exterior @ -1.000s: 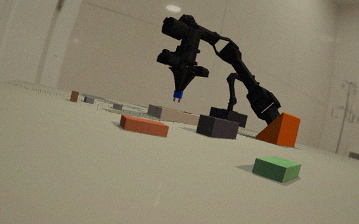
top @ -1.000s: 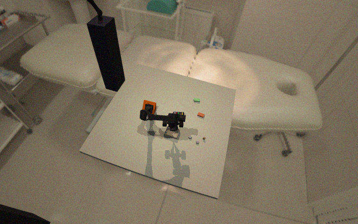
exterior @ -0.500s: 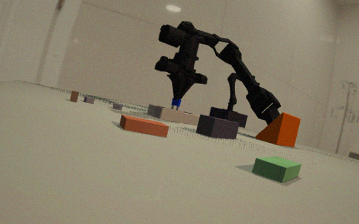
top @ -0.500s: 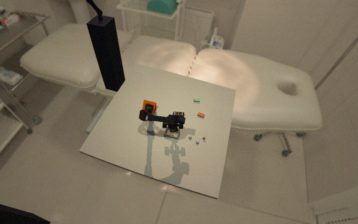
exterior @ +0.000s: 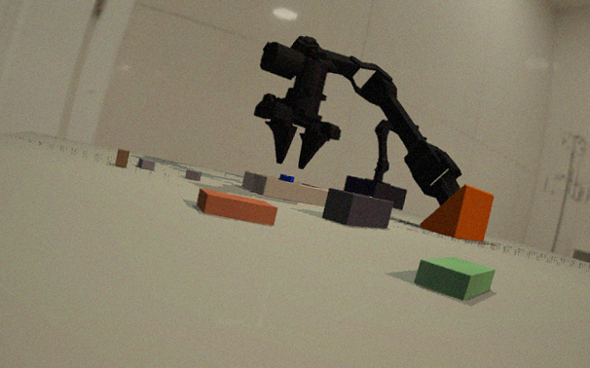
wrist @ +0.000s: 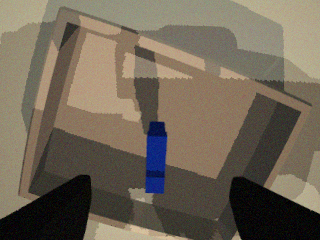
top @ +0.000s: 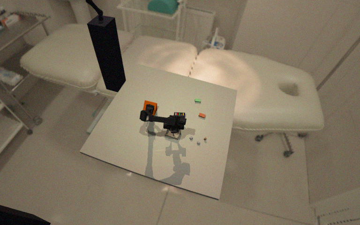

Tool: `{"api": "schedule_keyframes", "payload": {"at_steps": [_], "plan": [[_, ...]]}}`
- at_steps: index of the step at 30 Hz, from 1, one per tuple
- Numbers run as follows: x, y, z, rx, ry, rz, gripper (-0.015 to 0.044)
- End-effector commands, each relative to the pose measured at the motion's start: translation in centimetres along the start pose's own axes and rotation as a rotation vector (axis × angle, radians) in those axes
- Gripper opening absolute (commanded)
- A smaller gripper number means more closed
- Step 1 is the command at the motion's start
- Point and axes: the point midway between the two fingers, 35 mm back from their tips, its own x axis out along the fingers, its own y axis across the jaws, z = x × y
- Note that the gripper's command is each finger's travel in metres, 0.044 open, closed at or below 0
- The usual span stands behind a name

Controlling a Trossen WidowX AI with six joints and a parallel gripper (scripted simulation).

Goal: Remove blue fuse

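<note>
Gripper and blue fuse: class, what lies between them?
Nothing. In the exterior view the open gripper hangs above the blue fuse, which rests in the tray, with only empty air between them.

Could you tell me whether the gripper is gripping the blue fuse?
No, the blue fuse lies in the tray, below the open gripper's parted fingers.

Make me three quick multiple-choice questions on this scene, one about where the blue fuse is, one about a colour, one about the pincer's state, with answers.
1. Where is the blue fuse?
A. In the fuse block
B. In the tray
C. Between the fingers

2. What colour is the flat block in front of the tray in the exterior view?
A. Orange
B. Yellow
C. White

3. The pincer is:
A. Shut on the fuse
B. Shut on nothing
C. Open, above the tray

Answers: 1 B, the wrist view shows it inside the tray walls. 2 A, it is plainly orange. 3 C, the fingers stand apart with nothing between.
</note>
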Motion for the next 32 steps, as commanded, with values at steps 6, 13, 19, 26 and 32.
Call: {"api": "schedule_keyframes", "payload": {"at_steps": [6, 13, 19, 26, 32], "plan": [[-3.7, -0.1, 0.0, -0.001, -0.002, 0.001, 0.033], [-3.7, -0.1, 0.0, -0.001, -0.002, 0.001, 0.033], [-3.6, -0.1, 0.1, -0.002, -0.006, 0.003, 0.033], [-3.6, -0.1, 0.1, -0.002, -0.006, 0.003, 0.033], [-3.6, -0.1, 0.1, -0.002, -0.006, 0.003, 0.033]]}}
